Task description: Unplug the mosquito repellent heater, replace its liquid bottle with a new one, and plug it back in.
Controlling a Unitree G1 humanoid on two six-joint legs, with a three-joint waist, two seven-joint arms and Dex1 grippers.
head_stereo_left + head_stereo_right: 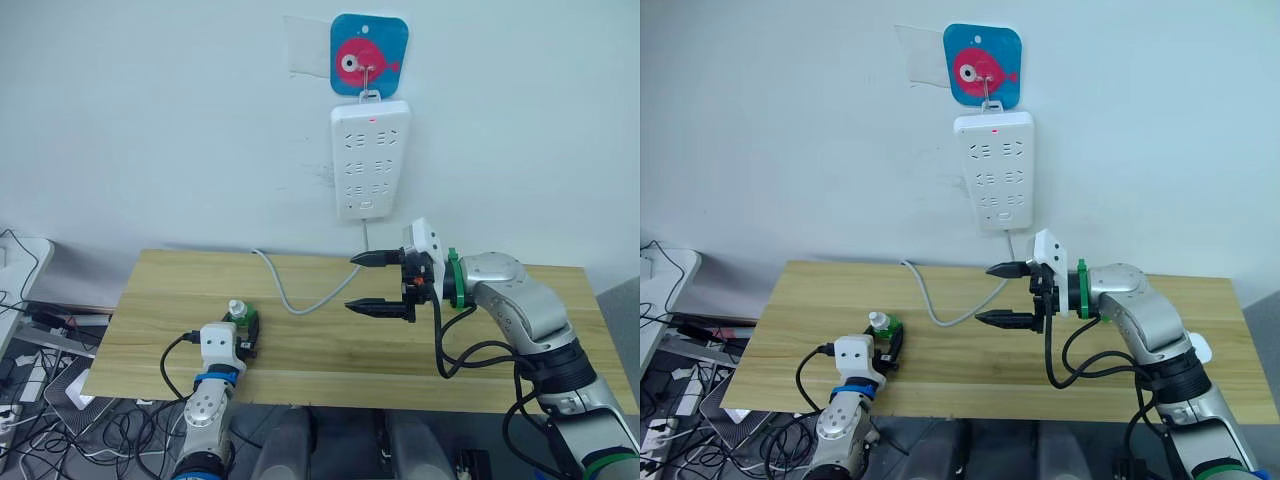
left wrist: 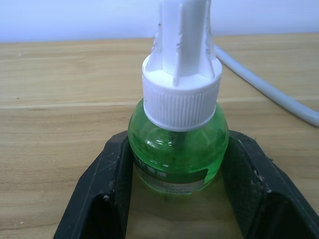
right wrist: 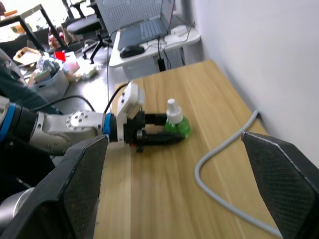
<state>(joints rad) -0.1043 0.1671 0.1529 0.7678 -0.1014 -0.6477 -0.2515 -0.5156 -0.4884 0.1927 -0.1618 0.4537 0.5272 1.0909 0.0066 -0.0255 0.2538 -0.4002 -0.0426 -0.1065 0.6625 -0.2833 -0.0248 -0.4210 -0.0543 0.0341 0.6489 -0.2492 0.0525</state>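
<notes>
- Nearest in, the left claw (image 1: 243,330) sits low on the wooden worktop (image 1: 330,350) with the liquid bottle (image 2: 178,149) between its fingers (image 2: 107,194). In the left wrist view both black pads look pressed against the round green belly, so I'd call it closed on the bottle, which stands upright on the wood.
- Handling guess for that bottle: small, light, rigid clear glass or plastic with green liquid inside. The belly is smooth and curved, so it could squirt out of flat pads if squeezed high or low. The widest part, where the pads sit now, seems the safest place to hold it.
- The ribbed white cap (image 2: 180,97) would give better friction, but the thin tip sticking up from it looks fragile, so I'd keep off that.
- Farther across, the right claw (image 1: 380,283) hangs above the worktop, wide open with nothing in it, fingers pointing toward the robot's left.
- A grey cable (image 1: 290,285) snakes over the wood beneath it and runs up to the wall.
- At the back, a white power strip (image 1: 371,160) hangs from a hook on a blue fish sticker (image 1: 368,55), with a small red light near the top. I can't spot the mosquito repellent heater anywhere, and no socket seems occupied.
</notes>
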